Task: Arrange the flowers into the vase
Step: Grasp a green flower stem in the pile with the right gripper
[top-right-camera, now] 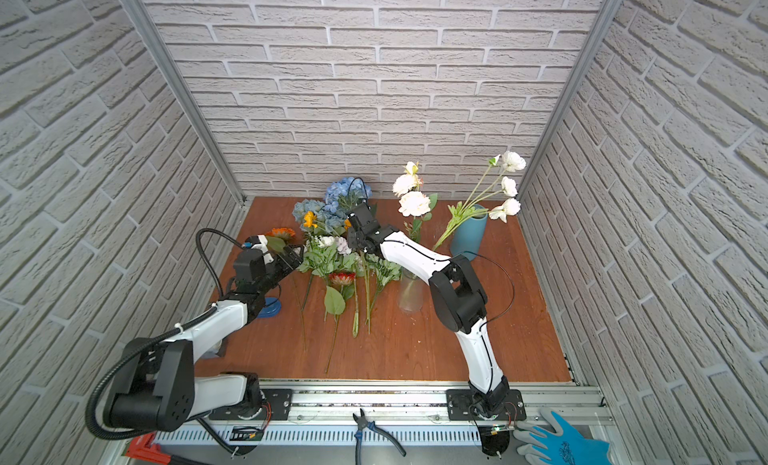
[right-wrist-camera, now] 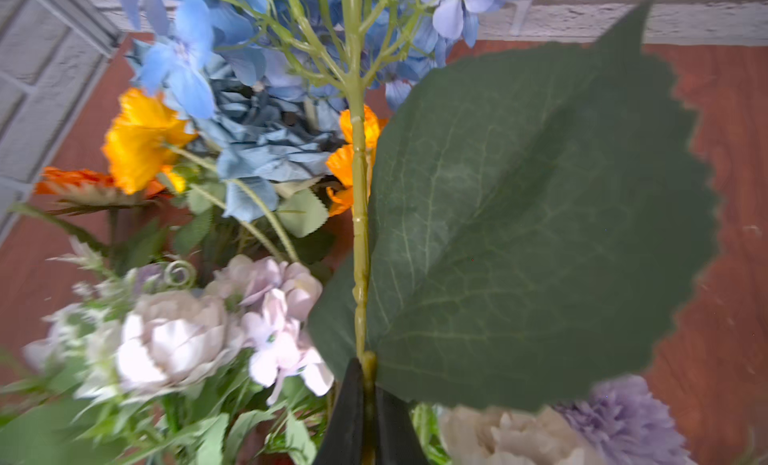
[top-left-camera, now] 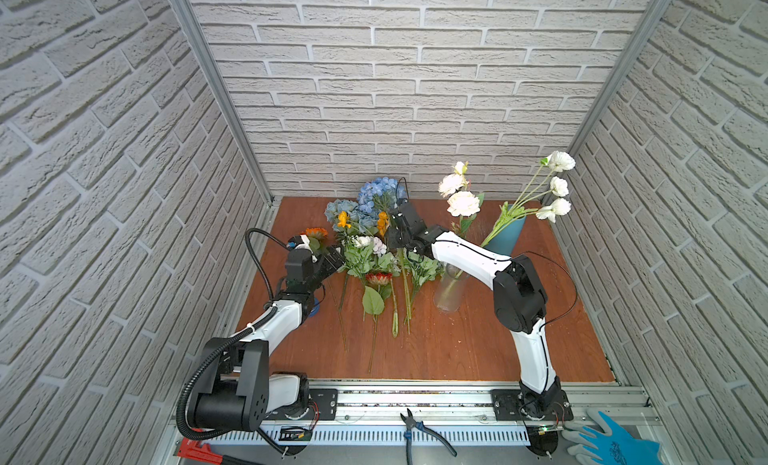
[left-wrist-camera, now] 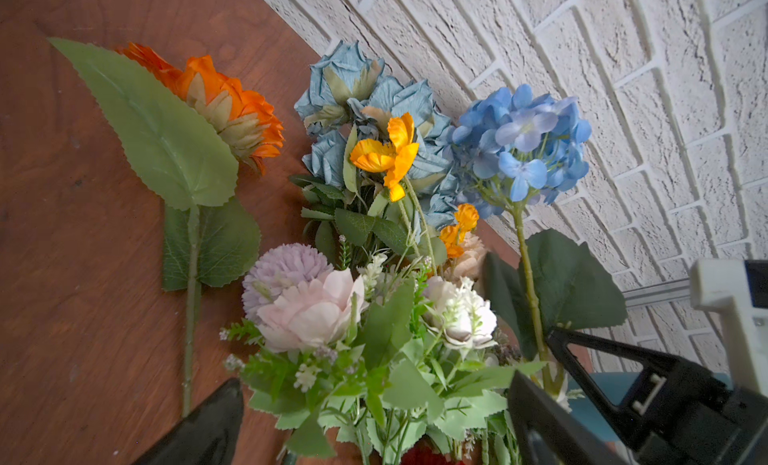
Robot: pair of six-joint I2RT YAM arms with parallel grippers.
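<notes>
Loose flowers [top-left-camera: 374, 251] lie heaped on the wooden table [top-left-camera: 457, 350]: an orange daisy [left-wrist-camera: 232, 105], a red daisy [top-left-camera: 378, 279], a dusty-blue hydrangea [left-wrist-camera: 365, 109] and a lilac-white bunch [left-wrist-camera: 307, 309]. My right gripper [right-wrist-camera: 365, 367] is shut on the green stem of a bright blue hydrangea [top-left-camera: 380, 192], just below its large leaf [right-wrist-camera: 532, 217]. My left gripper [left-wrist-camera: 374, 409] stands open, its fingers [left-wrist-camera: 208, 425] on either side of the bunch's leaves. A clear glass vase [top-left-camera: 451, 290] holds pale roses [top-left-camera: 461, 203]. A teal vase [top-left-camera: 507, 234] holds white poppies [top-left-camera: 559, 184].
Brick-patterned walls close in the table at the back and both sides. Pliers [top-left-camera: 419, 431], a blue glove [top-left-camera: 611, 442] and a red tool [top-left-camera: 195, 450] lie on the front rail. A blue object [top-right-camera: 268, 307] sits under my left arm.
</notes>
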